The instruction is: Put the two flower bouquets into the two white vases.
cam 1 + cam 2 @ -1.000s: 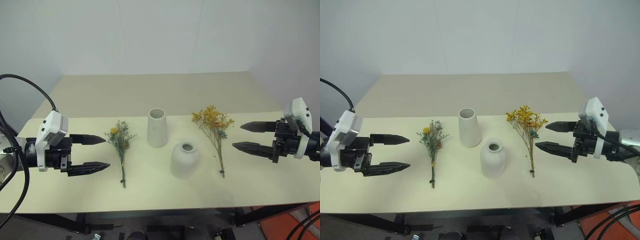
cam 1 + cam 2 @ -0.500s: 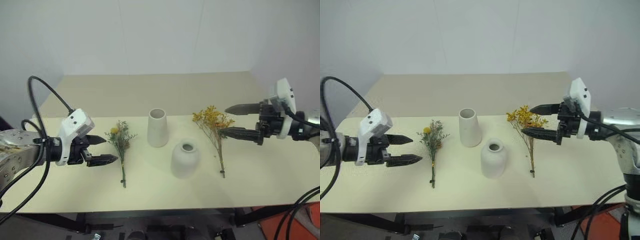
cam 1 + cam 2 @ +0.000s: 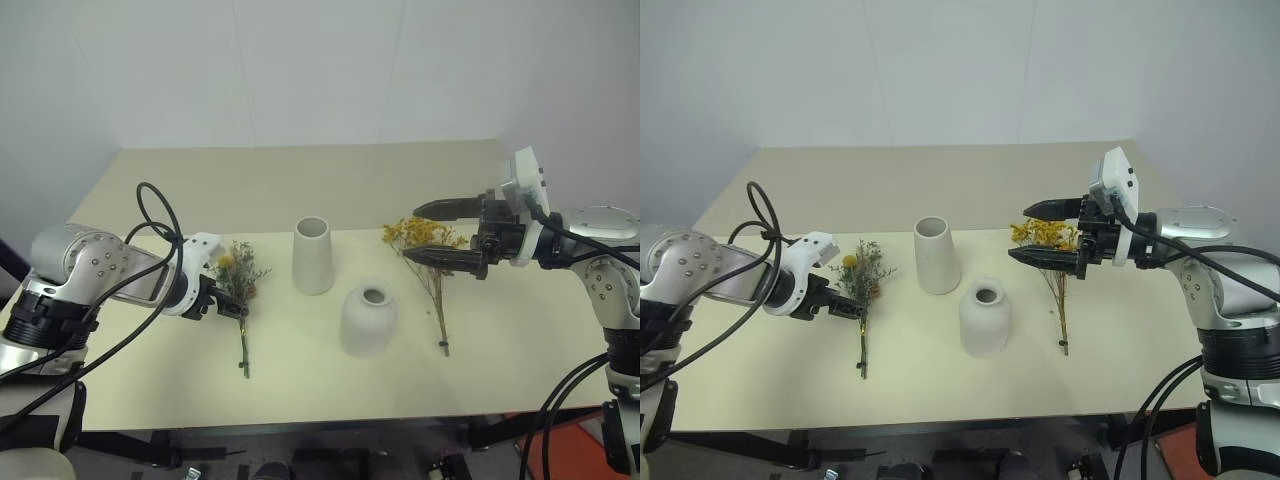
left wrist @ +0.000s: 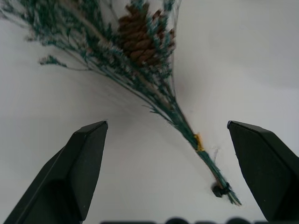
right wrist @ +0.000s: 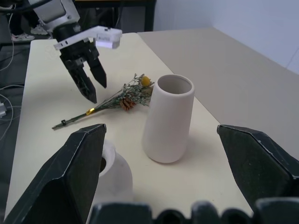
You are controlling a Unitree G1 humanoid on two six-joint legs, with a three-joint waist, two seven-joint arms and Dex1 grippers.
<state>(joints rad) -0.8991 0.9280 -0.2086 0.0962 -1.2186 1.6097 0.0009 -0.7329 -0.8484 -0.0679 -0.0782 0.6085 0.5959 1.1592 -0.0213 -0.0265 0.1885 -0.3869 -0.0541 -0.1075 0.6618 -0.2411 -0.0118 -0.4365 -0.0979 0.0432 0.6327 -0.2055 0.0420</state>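
The small bouquet point(image 3: 238, 283) of grey-green sprigs with a yellow ball lies left of the tall tapered vase point(image 3: 312, 256). My left gripper point(image 3: 226, 306) points down at its stem and is open. In the left wrist view the stem point(image 4: 187, 130) runs between the fingers point(image 4: 84, 163) untouched. The squat vase point(image 3: 367, 319) stands in front of the tall one. The yellow spray bouquet point(image 3: 432, 262) lies to their right. My right gripper point(image 3: 412, 232) hovers open above its blossoms, pointing toward the vases point(image 5: 169, 119).
Everything rests on a cream table point(image 3: 330, 390) against a white wall. A beige strip of table point(image 3: 320, 185) stretches behind the vases. A black cable point(image 3: 150, 215) loops over my left arm.
My left gripper moved in toward the small bouquet and tipped downward over its stem. My right gripper moved left over the yellow spray. Both stayed open; bouquets and vases did not move.
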